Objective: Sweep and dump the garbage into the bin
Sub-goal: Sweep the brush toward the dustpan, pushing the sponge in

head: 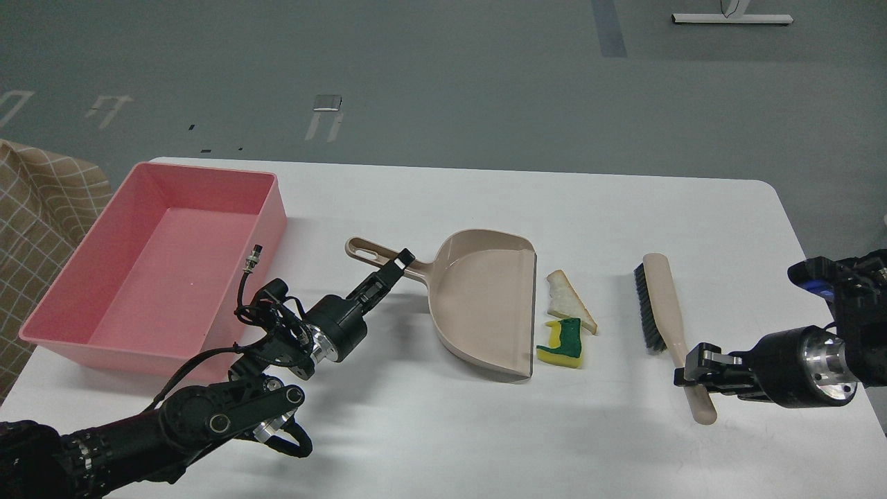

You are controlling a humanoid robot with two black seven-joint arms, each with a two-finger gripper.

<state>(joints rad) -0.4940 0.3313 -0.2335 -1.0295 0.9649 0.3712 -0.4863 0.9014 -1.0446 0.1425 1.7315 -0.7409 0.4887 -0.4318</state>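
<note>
Beside dustpan (pixel 485 298) mouth: bread slice (pixel 569 301), sponge (pixel 563 344).

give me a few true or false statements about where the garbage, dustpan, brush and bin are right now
1. The pink bin holds no garbage. True.
2. The bread slice lies inside the dustpan. False: it lies on the table, just right of the dustpan's open edge.
3. The sponge lies nearer the camera than the bread slice. True.
4. The brush stands left of the dustpan. False: it is on the right, beyond the garbage.
5. The left end effector is at the dustpan's handle. True.
</note>
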